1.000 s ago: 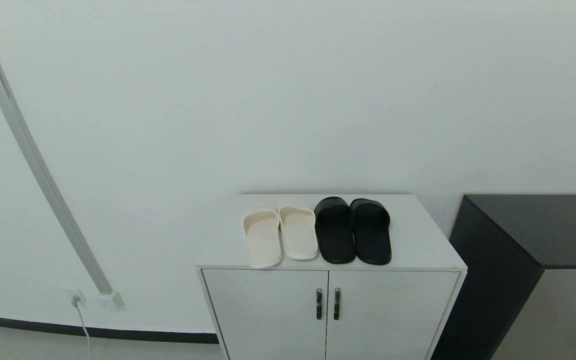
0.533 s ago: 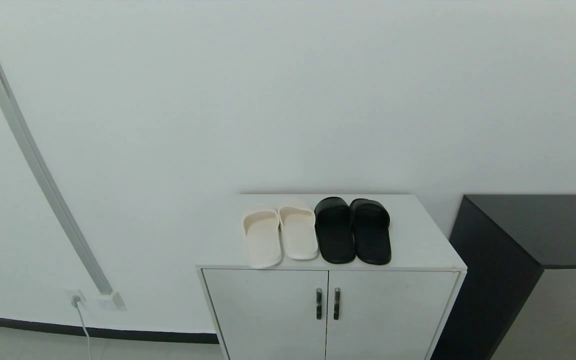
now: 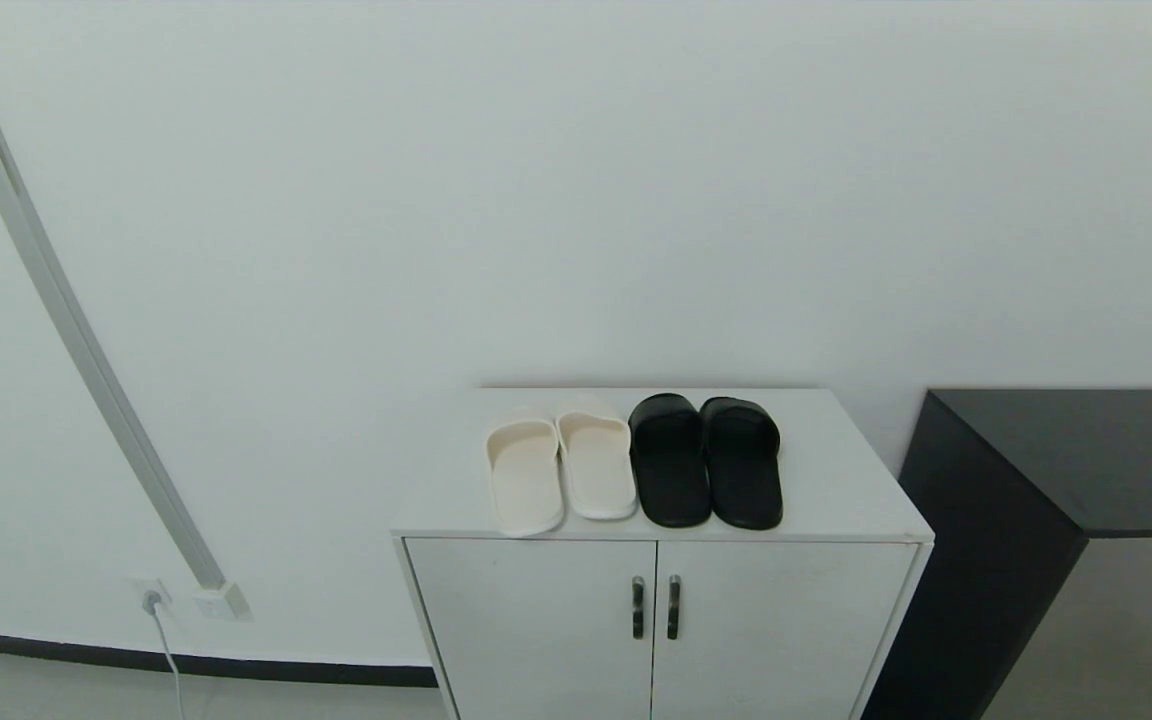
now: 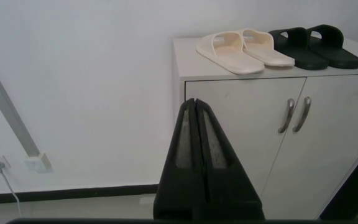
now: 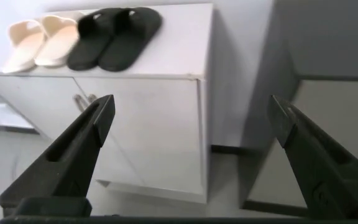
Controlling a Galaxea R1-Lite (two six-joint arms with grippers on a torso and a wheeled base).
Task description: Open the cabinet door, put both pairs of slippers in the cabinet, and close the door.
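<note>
Since both cabinet (image 3: 836, 490) doors shut, handles (image 3: 674, 606) come first: slim rigid bars at centre seam, probably slick; pinch mid-bar, pull straight out; cream slippers (image 3: 561, 470) and black slippers (image 3: 706, 462) side by side on cabinet top, likely light, bendy foam; grip across strap; left gripper (image 4: 196, 102) fingers pressed together; right gripper (image 5: 191, 102) spread wide, empty.

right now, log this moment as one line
stage: not started | cabinet doors: shut | white slippers: on cabinet top | black slippers: beside them | left gripper: shut, empty | right gripper: open, empty
</note>
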